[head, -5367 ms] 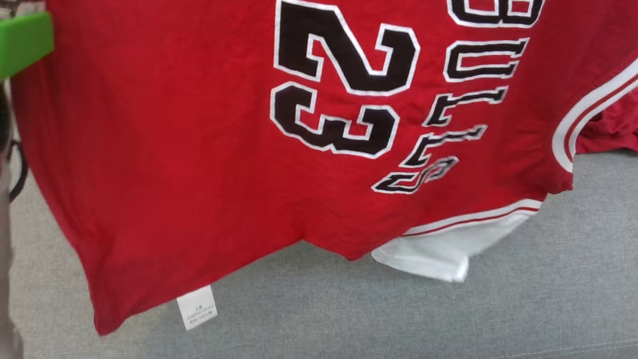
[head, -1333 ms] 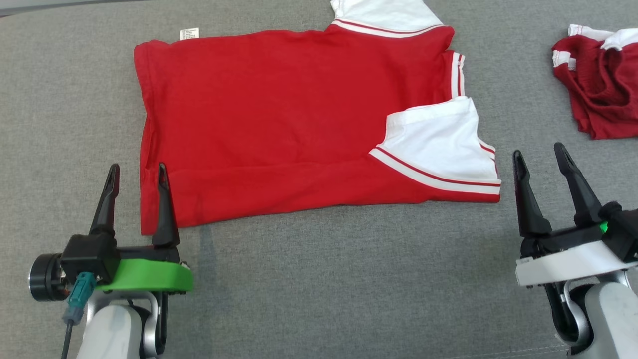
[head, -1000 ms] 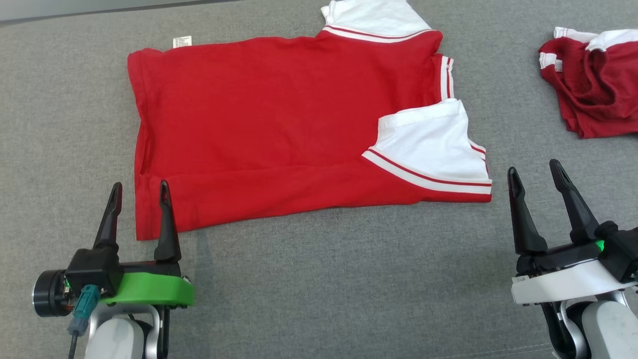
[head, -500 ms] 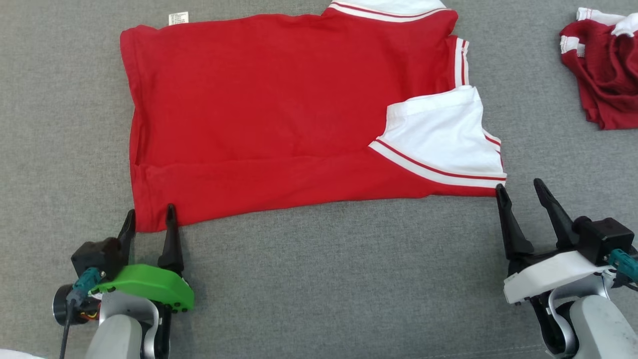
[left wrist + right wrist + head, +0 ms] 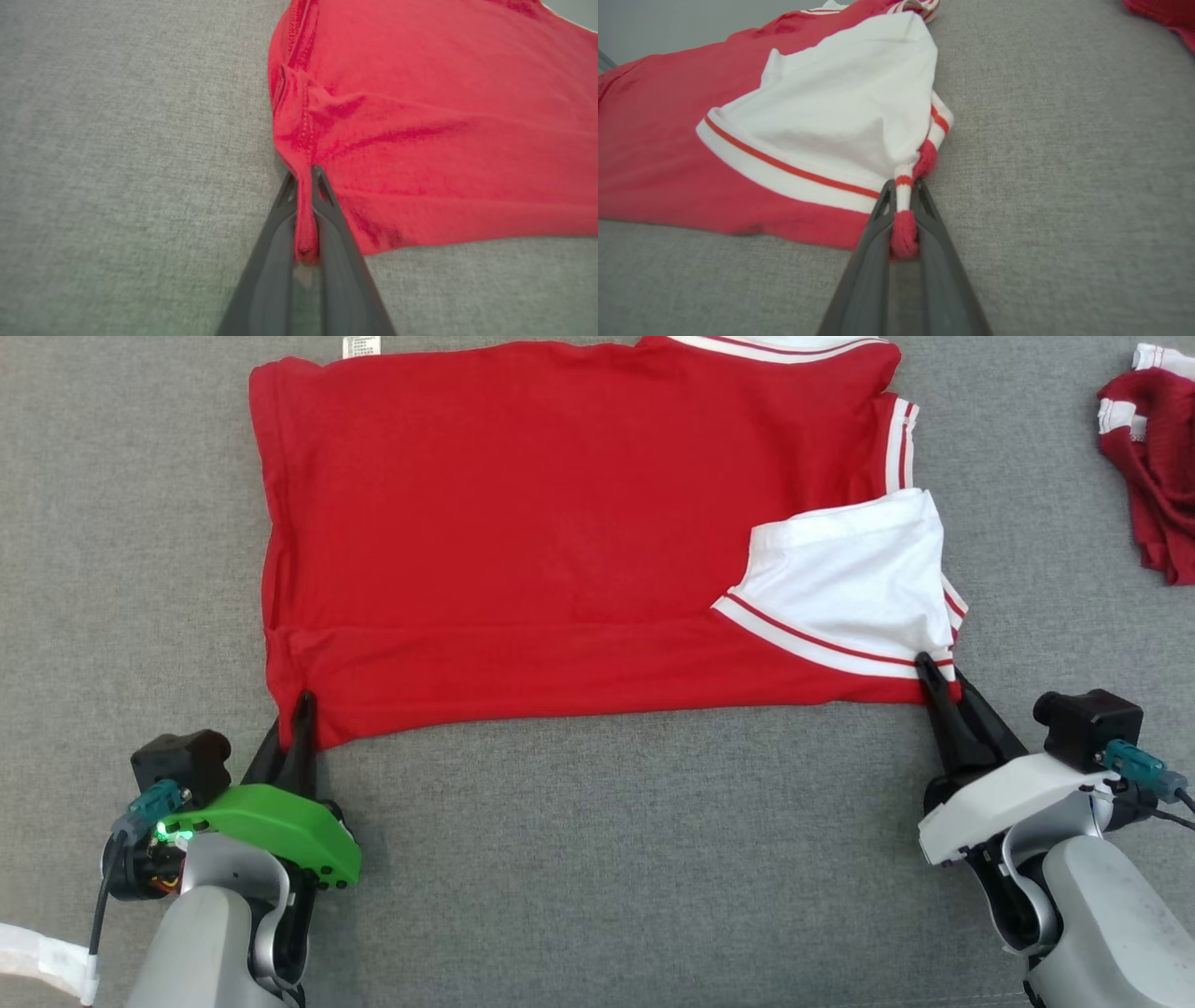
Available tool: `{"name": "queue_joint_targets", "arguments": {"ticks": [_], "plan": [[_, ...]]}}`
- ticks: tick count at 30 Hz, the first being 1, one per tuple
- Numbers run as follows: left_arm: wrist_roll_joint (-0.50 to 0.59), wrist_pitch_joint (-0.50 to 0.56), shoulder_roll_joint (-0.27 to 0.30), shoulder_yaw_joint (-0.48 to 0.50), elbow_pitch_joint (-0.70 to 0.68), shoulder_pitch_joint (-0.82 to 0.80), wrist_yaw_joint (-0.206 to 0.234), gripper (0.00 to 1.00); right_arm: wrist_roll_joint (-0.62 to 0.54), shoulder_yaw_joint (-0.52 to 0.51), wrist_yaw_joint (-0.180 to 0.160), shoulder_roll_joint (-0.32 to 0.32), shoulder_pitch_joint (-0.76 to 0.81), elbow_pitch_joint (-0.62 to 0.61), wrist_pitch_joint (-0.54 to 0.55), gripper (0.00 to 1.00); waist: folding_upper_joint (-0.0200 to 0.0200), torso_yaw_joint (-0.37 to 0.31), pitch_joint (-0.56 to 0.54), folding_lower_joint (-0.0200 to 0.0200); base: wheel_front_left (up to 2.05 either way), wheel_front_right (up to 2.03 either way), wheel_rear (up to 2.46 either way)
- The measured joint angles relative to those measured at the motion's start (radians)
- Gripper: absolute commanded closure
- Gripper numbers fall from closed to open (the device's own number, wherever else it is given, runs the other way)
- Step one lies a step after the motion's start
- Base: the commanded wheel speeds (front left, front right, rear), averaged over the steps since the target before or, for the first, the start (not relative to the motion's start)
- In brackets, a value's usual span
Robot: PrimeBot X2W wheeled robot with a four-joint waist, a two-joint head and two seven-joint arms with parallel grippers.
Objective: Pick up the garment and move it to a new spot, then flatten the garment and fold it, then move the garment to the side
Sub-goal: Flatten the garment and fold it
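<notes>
The garment (image 5: 523,523) is a red shirt with white, red-striped sleeves, lying flat and folded lengthwise on the grey cloth surface. My left gripper (image 5: 301,703) is shut on its near left corner; the left wrist view shows red hem fabric (image 5: 306,224) pinched between the dark fingers (image 5: 275,233). At the near right corner, by the white sleeve (image 5: 850,588), my right gripper (image 5: 927,665) is shut on the garment. The right wrist view has the striped sleeve edge (image 5: 903,219) bunched between that gripper's fingers (image 5: 938,242).
A second dark red and white garment (image 5: 1153,457) lies crumpled at the far right edge. The grey cloth surface (image 5: 616,859) stretches in front of the shirt. A white label (image 5: 361,345) sticks out at the shirt's far edge.
Both grippers reached forward to the shirt's near corners and went from open to shut on the fabric. The head view also shifted, so the shirt sits higher in it.
</notes>
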Motion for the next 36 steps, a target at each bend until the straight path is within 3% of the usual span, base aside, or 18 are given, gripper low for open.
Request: {"name": "queue_joint_targets", "arguments": {"ticks": [9, 17, 18, 19, 20, 21, 23, 26, 30, 36], "plan": [[0.002, 0.088, 0.055, 0.002, -0.189, 0.144, 0.026, 1.0, 0.04, -0.036, 0.0, -0.006, 0.164, -0.106, 0.007, 1.0, 0.0, 0.003, -0.04, 0.0, 0.0, 0.0, 0.0], [-0.05, 0.215, 0.087, 0.03, -0.334, 0.328, 0.064, 1.0, 0.053, -0.104, 0.001, 0.073, 0.388, -0.216, 0.07, 1.0, 0.0, -0.005, -0.098, 0.0, 0.0, 0.0, 0.0], [-0.051, 0.219, 0.088, 0.032, -0.346, 0.347, 0.067, 0.87, 0.056, -0.109, 0.001, 0.082, 0.404, -0.221, 0.077, 1.0, -0.0001, -0.007, -0.106, 0.0, 0.0, 0.0, 0.0], [-0.051, 0.227, 0.088, 0.032, -0.35, 0.359, 0.076, 0.09, 0.059, -0.113, 0.001, 0.086, 0.413, -0.223, 0.086, 0.63, 0.0, -0.008, -0.112, 0.0, 0.0, 0.0, 0.0], [-0.055, 0.228, 0.082, 0.031, -0.353, 0.372, 0.079, 0.0, 0.063, -0.118, 0.001, 0.091, 0.42, -0.226, 0.09, 0.32, 0.0, -0.008, -0.119, 0.0, 0.0, 0.0, 0.0], [-0.058, 0.215, 0.071, 0.032, -0.356, 0.379, 0.089, 0.0, 0.062, -0.122, 0.0, 0.091, 0.422, -0.229, 0.09, 0.0, 0.0, -0.009, -0.125, 0.0, 0.0, 0.0, 0.0], [-0.049, 0.181, 0.058, 0.033, -0.356, 0.381, 0.106, 0.0, 0.048, -0.136, 0.0, 0.091, 0.418, -0.233, 0.083, 0.0, 0.0, -0.011, -0.133, 0.0, 0.0, 0.0, 0.0], [0.006, 0.039, 0.022, 0.042, -0.391, 0.37, 0.146, 0.0, -0.002, -0.183, -0.001, 0.098, 0.384, -0.25, 0.031, 0.0, 0.0, -0.013, -0.14, 0.0, 0.0, 0.0, 0.0], [0.057, -0.112, 0.006, 0.038, -0.393, 0.322, 0.154, 0.0, -0.064, -0.197, -0.001, 0.098, 0.304, -0.319, -0.012, 0.0, 0.0, -0.018, -0.148, 0.0, 0.0, 0.0, 0.0], [0.119, -0.179, 0.006, 0.015, -0.425, 0.235, 0.165, 0.0, -0.128, -0.197, -0.001, 0.098, 0.233, -0.444, 0.001, 0.0, 0.0, -0.033, -0.163, 0.0, 0.0, 0.0, 0.0]]}}
